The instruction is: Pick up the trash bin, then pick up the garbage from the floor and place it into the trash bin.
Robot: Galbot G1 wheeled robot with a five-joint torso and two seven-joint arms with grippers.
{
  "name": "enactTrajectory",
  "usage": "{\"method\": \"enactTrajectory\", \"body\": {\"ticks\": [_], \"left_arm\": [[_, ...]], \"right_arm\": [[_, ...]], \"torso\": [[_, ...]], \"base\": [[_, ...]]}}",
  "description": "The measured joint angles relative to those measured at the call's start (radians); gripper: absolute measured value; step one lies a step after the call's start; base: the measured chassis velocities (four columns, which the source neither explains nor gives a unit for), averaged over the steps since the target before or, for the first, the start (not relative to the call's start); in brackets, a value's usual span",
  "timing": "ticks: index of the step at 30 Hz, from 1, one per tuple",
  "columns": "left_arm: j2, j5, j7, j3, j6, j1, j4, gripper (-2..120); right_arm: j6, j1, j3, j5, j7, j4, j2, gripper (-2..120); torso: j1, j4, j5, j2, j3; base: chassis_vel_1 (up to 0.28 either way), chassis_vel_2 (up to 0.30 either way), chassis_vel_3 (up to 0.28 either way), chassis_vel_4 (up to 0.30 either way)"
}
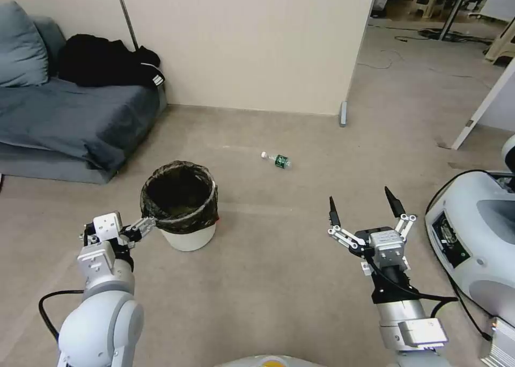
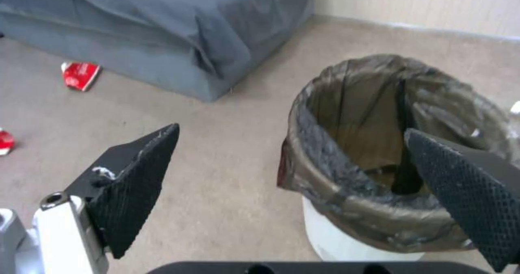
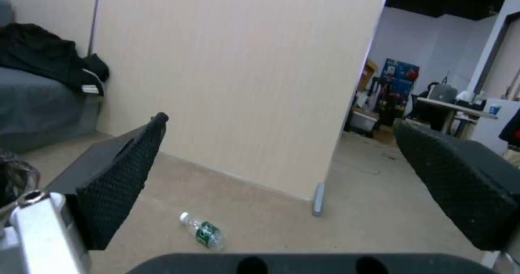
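Bin: the trash bin (image 1: 181,206) sits on the carpet, left of centre in head view; small round white bucket, dark brownish bag folded over the rim, looks empty inside.
My left claw: left gripper (image 1: 144,225) at the bin's rim, lower left of head view. Wide; in left wrist view one finger hangs over the bin mouth, the other outside the wall, so the rim runs between them. Not closed on it yet.
Handling, my guess: light, thin plastic, wall prob flexes a bit; bag is slick and loose, could slide under the pads. Best hold is rim plus bag pinched together, deep enough to bite plastic, not just film.
My right claw: right gripper (image 1: 367,212) lower right of head view, wide, holding nothing.
Garbage: clear bottle (image 1: 277,160), green label, lying on its side mid-frame, well apart from the bin. Red-and-white carton (image 2: 80,75) by the sofa (image 2: 178,34) edge, upper left of left wrist view.
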Motion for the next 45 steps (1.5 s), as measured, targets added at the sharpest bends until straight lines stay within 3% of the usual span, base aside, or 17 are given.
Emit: {"method": "enactTrajectory", "body": {"ticks": [11,27,37,45], "left_arm": [[-0.003,-0.027,-0.012,-0.013,0.021,-0.023,0.056,100],[0.034,-0.185,-0.017,-0.017,0.082,-0.087,0.083,100],[0.06,-0.233,-0.04,-0.029,0.088,-0.154,0.175,100],[0.109,-0.328,-0.067,-0.004,0.087,-0.295,0.327,100]], "right_arm": [[0.0,0.0,-0.001,0.0,0.0,-0.003,0.0,100],[0.0,0.004,-0.01,-0.003,-0.01,-0.026,0.0,100],[0.0,0.003,-0.009,-0.004,-0.012,-0.028,0.0,100],[0.006,0.003,-0.007,-0.015,-0.022,-0.039,0.0,100]], "torso": [[0.0,0.0,0.0,0.0,0.0],[0.0,0.0,0.0,0.0,0.0],[0.0,0.0001,-0.0001,0.0,0.0],[0.0,0.0001,-0.0001,0.0,0.0]], "base": [[0.0,0.0,0.0,0.0],[0.0,0.0,0.0,0.0],[0.0,0.0,0.0,0.0],[0.0,0.0,0.0,0.0]]}}
